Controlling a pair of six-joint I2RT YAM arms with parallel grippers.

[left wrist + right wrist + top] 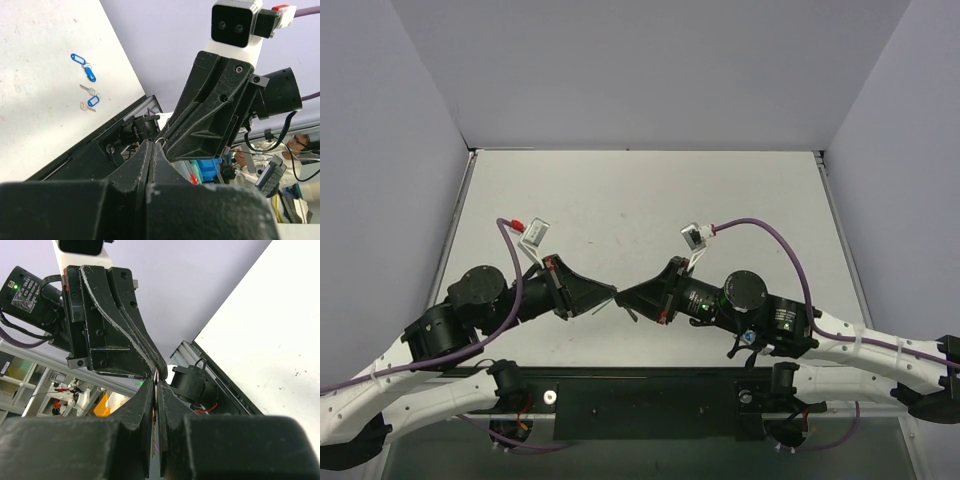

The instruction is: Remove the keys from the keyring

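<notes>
- Working position: the left fingers and the right fingers meet tip to tip in the air, above the near part of the tabletop and between the two arm bases. Holding the work off the surface lets each arm pull against the other.
- Left fingers: clenched. In the left wrist view the keyring, a tiny silvery loop, protrudes at their tips and touches the tip of the opposite fingers. Gripping the loop appears to make it the fixed anchor.
- Right fingers: clenched on a thin metal strip seen edge-on in the right wrist view. It is judged to be one of the keys, but this cannot be confirmed. The green piece shows as a thin strip at the meeting fingertips in the top external view.
- Step in hand (judgement): this opposed grip suits working a key along the coil of the loop. Separation is not yet evident.
- Other items: several blue-tagged keys lie on the tabletop, well apart from the fingers. They are not part of this operation.
- Caution: the parts are far smaller than the fingers, so a small slip could release either one.
</notes>
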